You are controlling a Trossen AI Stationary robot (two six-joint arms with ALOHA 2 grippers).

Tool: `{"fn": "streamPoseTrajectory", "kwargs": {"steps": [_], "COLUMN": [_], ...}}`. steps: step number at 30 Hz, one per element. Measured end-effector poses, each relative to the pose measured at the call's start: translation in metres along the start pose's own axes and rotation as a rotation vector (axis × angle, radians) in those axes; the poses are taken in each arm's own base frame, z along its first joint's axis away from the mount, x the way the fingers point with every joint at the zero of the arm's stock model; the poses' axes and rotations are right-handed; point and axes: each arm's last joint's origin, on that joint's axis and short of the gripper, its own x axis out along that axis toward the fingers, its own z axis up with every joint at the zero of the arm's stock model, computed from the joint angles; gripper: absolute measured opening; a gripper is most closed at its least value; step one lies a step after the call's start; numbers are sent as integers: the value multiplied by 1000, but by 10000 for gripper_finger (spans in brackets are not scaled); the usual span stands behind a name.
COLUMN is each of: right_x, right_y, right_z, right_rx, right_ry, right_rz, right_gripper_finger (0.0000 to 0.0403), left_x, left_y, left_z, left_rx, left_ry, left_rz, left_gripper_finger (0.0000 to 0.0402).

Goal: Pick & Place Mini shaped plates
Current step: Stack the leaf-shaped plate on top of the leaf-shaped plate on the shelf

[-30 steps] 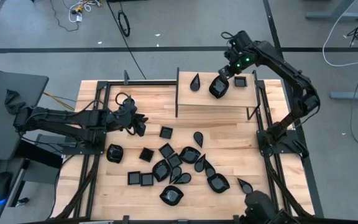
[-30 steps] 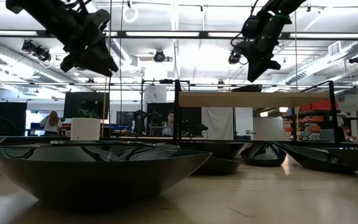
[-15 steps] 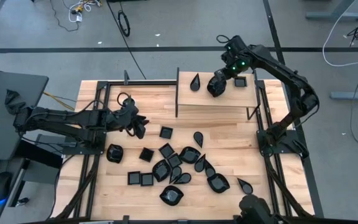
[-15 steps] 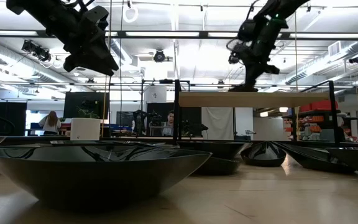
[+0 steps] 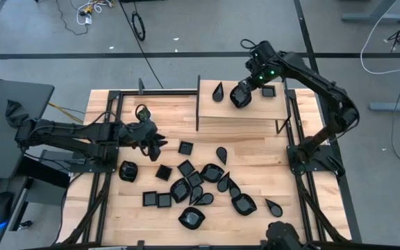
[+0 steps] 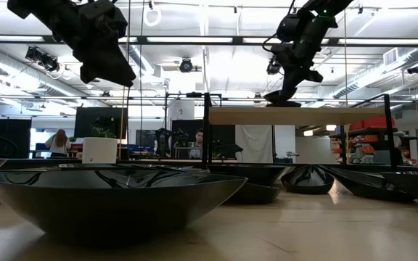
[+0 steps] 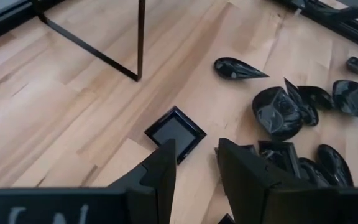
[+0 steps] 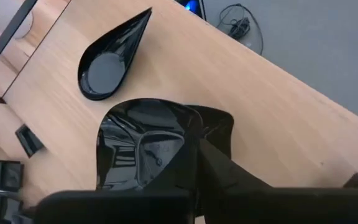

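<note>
On the raised wooden shelf point(image 5: 255, 112) at the table's far side, my right gripper point(image 8: 197, 148) is shut on a rounded glossy black dish point(image 8: 138, 140). A teardrop plate point(image 8: 114, 57) lies on the shelf beside it, and a small square one point(image 5: 268, 90) lies farther right. Several more mini shaped plates point(image 5: 200, 184) lie scattered on the table's middle and near part. My left gripper point(image 7: 194, 146) hovers open above the table at its left, over a square plate point(image 7: 176, 130), touching nothing. My right gripper has the rounded dish by its rim point(image 8: 211, 127), on the side nearest the fingers, which slant down from the far right. The fingers themselves hide the place of contact. In the low view the dish point(image 6: 281, 98) sits tilted at the shelf top; whether its lower edge rests there cannot be told.
Black metal posts point(image 5: 198, 104) carry the shelf, and black frame rails point(image 5: 301, 167) run along both table sides. A dark laptop point(image 5: 12, 118) sits off the table's left edge. Bare wood lies between the left gripper and the shelf.
My right gripper has moved a little toward the table's left over the shelf and closed onto the rounded dish, which has shifted slightly left with it and now stands tilted. My left gripper has rolled about its own axis in place.
</note>
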Motion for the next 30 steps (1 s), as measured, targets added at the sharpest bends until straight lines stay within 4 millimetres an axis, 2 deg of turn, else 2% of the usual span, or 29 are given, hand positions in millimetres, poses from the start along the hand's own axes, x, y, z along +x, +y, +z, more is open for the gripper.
{"fn": "streamPoseTrajectory", "kwargs": {"steps": [5,18,24,30], "right_x": [5,1,11,11], "right_y": [-3,-20,-21,-20], "right_z": [2,3,5,8], "right_rx": [-42,-49,-56,-73], "right_ry": [10,10,37,14], "right_rz": [-5,0,41,57], "right_gripper_finger": [10,21,50,98], "left_x": [0,0,0,0], "left_y": [0,0,-1,-2], "left_z": [0,1,5,6], "left_rx": [-7,-11,-22,-57], "left_ry": [3,-19,-55,-78], "left_rz": [-6,17,2,5], "left_gripper_finger": [126,126,126,126]}}
